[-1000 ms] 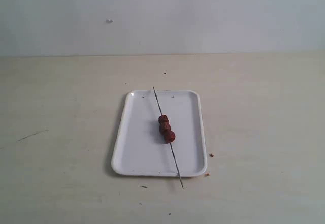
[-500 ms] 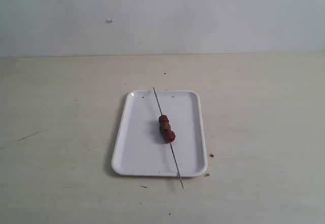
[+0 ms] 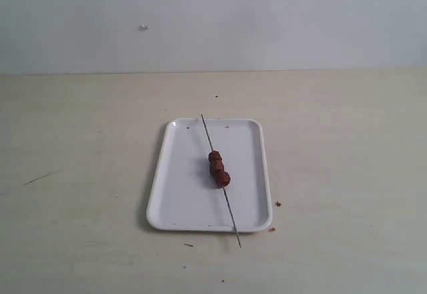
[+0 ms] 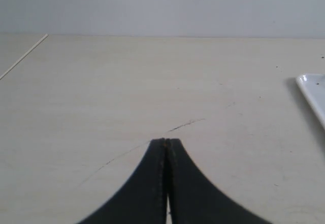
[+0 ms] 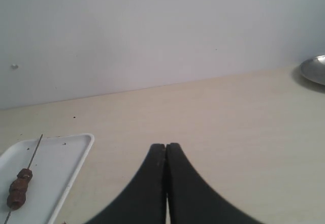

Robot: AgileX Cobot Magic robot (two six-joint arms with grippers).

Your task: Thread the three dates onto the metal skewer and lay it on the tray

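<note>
Tabletop [image 3: 347, 174] bears tray [image 3: 180, 194] with skewered dates [image 3: 218, 169], apart from closed right claw [image 5: 166, 145].

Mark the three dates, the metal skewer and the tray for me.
three dates [image 3: 217, 168], exterior view, on the middle date of the row.
metal skewer [image 3: 207, 134], exterior view, on the bare rod beyond the dates.
tray [image 3: 180, 184], exterior view, on its bare floor.

Pale wood-look surface [image 3: 80, 141], plain whitish wall [image 3: 267, 21] behind. Small pale blob [image 3: 143, 27] on wall, upper left. Thin dark scratch [image 3: 41, 177] on surface at left. Two brown crumbs [image 3: 278, 203] right of centre, near each other. Grey metal dish [image 5: 315, 69] at far edge in right wrist view, only partly shown.
</note>
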